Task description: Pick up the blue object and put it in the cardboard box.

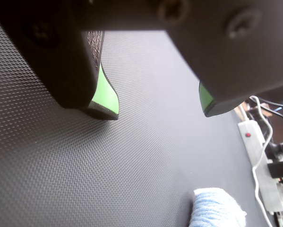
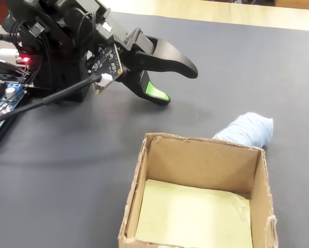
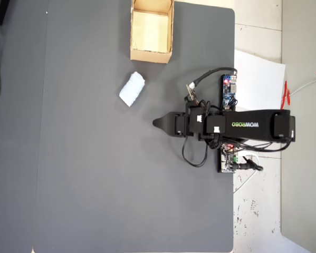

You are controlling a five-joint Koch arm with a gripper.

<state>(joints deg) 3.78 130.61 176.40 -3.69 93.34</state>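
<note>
Gripper [image 1: 160, 111] is hovering with jaws spread, gripping nothing, while the blue object [image 3: 132, 88] is lying beside the cardboard box [image 3: 151, 54].

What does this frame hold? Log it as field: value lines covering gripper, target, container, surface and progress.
gripper: gripper open, empty, low over the mat
blue object: blue object lies on the mat, outside the box, apart from the gripper
cardboard box: cardboard box upright, open at the top, nothing inside but its pale yellowish floor
surface: dark textured mat
other: circuit boards beside the arm's base
progress: object not yet grasped
</note>
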